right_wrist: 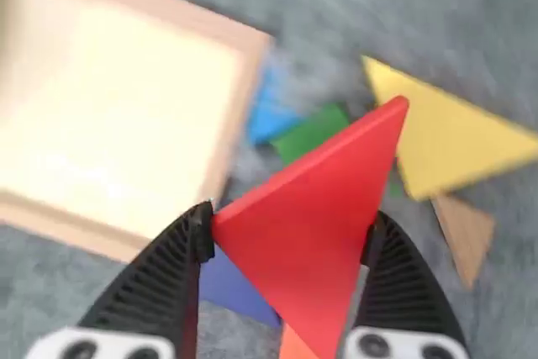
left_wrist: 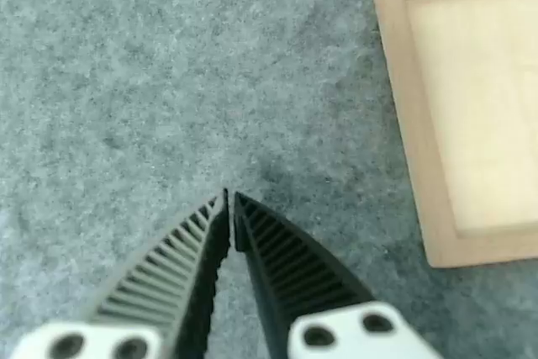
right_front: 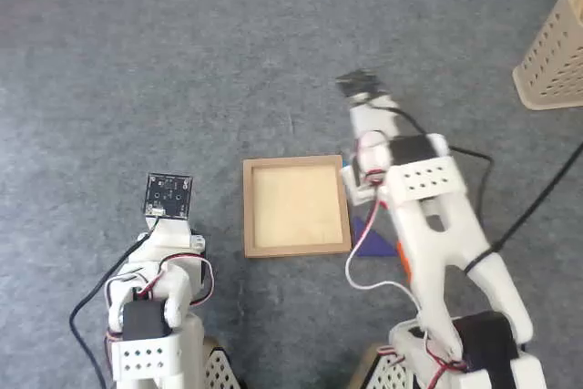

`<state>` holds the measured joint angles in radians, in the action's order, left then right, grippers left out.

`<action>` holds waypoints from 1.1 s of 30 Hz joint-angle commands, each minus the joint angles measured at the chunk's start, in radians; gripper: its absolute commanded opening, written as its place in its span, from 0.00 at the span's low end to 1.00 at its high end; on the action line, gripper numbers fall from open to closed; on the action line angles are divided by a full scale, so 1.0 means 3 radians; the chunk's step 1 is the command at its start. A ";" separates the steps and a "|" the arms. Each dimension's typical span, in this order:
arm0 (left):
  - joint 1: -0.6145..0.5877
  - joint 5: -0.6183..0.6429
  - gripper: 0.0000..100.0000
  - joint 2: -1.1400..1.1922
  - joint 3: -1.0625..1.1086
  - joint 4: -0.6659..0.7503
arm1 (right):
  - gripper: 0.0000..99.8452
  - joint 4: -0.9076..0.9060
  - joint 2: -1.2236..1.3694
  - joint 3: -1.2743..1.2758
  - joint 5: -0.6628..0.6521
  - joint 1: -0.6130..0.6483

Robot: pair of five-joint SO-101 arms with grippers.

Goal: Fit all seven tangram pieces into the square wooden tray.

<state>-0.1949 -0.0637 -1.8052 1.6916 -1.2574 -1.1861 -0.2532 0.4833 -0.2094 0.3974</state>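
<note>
The square wooden tray (right_front: 296,250) lies in the middle of the grey carpet with nothing in it. My right gripper (right_wrist: 290,224) is shut on a red triangle (right_wrist: 315,208), held above the carpet just off the tray's (right_wrist: 244,115) corner. Beneath it lie a yellow triangle (right_wrist: 445,136), a green piece (right_wrist: 311,132), a blue piece (right_wrist: 267,111), a tan piece (right_wrist: 462,229), a dark blue piece (right_wrist: 231,287) and an orange one (right_wrist: 298,346). From above, the right arm (right_front: 414,179) covers most of them; a dark blue triangle (right_front: 373,239) peeks out. My left gripper (left_wrist: 229,199) is shut and holds nothing, over bare carpet beside the tray (left_wrist: 416,124).
A cream perforated basket (right_front: 556,52) stands at the far right. The left arm (right_front: 164,252) sits at the near left of the tray. Cables trail from both arms. Grey carpet stretches open behind and to the left of the tray.
</note>
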 commanded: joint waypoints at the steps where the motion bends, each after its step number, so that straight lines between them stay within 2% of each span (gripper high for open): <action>1: 0.0000 -0.0015 0.01 -0.0061 -0.0023 -0.0020 | 0.10 -0.0156 0.0258 -0.0522 -0.0343 0.0453; 6: 0.0000 -0.0015 0.01 -0.0061 -0.0023 -0.0020 | 0.10 -0.0176 0.0898 -0.1002 -0.0982 0.0826; 11: 0.0000 -0.0015 0.01 -0.0061 -0.0023 -0.0020 | 0.10 -0.0176 0.1261 -0.1248 -0.1995 0.1061; 19: 0.0000 -0.0015 0.01 -0.0061 -0.0023 -0.0020 | 0.10 -0.0141 0.1603 -0.1279 -0.2746 0.1097; 22: 0.0000 -0.0015 0.01 -0.0061 -0.0023 -0.0020 | 0.10 -0.0003 0.1788 -0.1284 -0.2839 0.1097; 27: 0.0000 -0.0015 0.01 -0.0061 -0.0023 -0.0020 | 0.11 0.0376 0.1905 -0.1289 -0.2680 0.1082; 33: 0.0000 -0.0015 0.01 -0.0061 -0.0023 -0.0020 | 0.30 0.0335 0.1905 -0.1519 -0.2516 0.0923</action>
<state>-0.1949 -0.0637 -1.8052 1.6916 -1.2574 -1.1047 0.3437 0.1181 -1.0058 0.7181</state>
